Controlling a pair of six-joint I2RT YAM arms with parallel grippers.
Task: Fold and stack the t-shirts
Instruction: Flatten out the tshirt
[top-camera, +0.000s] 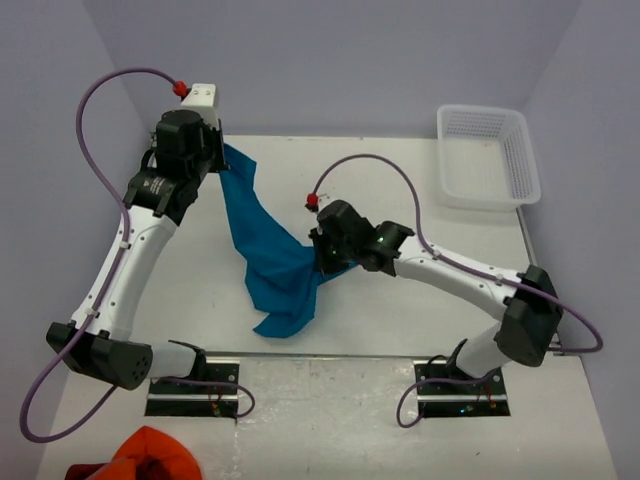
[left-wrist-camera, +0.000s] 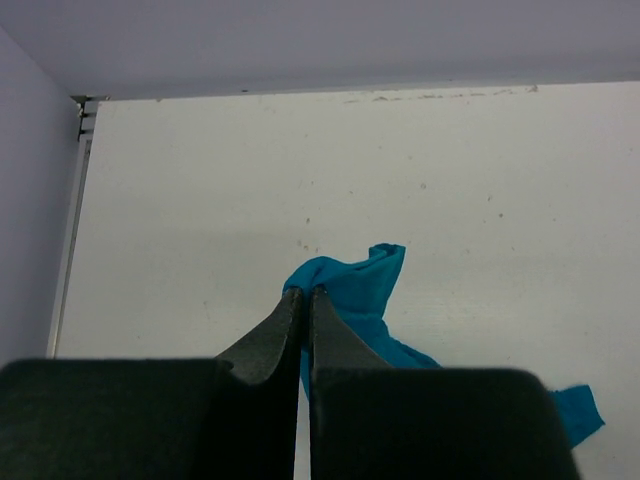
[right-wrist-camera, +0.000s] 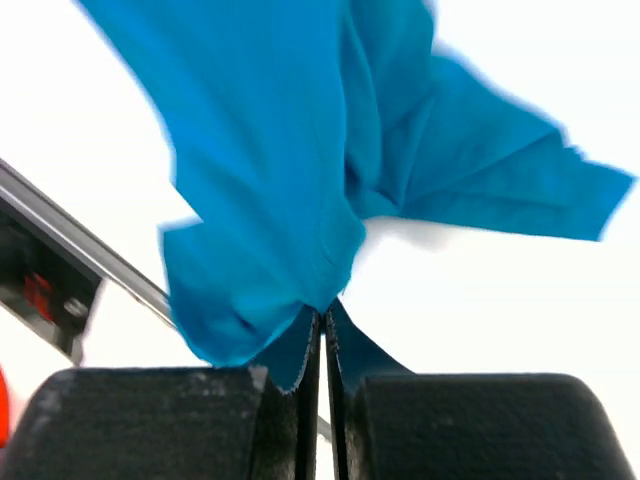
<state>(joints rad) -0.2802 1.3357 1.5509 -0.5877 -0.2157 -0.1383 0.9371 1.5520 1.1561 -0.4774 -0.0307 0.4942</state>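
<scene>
Left end effector (left-wrist-camera: 305, 298) and right end effector (right-wrist-camera: 325, 313) each pinch the teal t-shirt (top-camera: 272, 255); light, limp cotton, likely best held at hem corners.

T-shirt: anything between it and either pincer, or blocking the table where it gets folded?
Nothing visible. Left pincer and right pincer are both shut on the t-shirt; the basket sits off at the far right corner.
</scene>
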